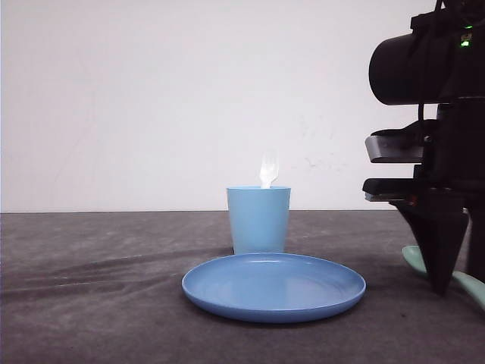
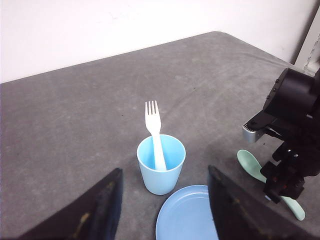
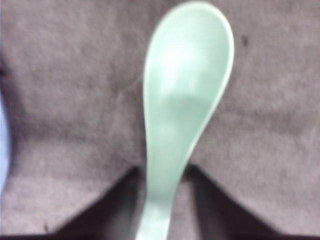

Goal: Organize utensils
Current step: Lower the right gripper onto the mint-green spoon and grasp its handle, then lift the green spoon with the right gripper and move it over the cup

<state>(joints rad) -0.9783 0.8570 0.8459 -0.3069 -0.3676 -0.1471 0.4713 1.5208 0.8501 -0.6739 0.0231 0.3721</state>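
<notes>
The white fork is already standing tines-up in the light blue cup, so the step in hand looks like lifting the mint-green spoon, which is lying flat on the grey counter just beside the round blue plate, on the robot's right. The right claw is reaching down over the spoon's handle, and in the right wrist view its two fingers are sitting either side of the handle, touching or very nearly so. I cannot tell whether they are pinching it yet. To do it well, grip squarely across the handle, lift straight, then tip the bowl upward over the cup without knocking the fork. The left claw is hovering with its fingers well apart, holding nothing. The right wrist view is blurred, and the spoon's handle end is cut off there
</notes>
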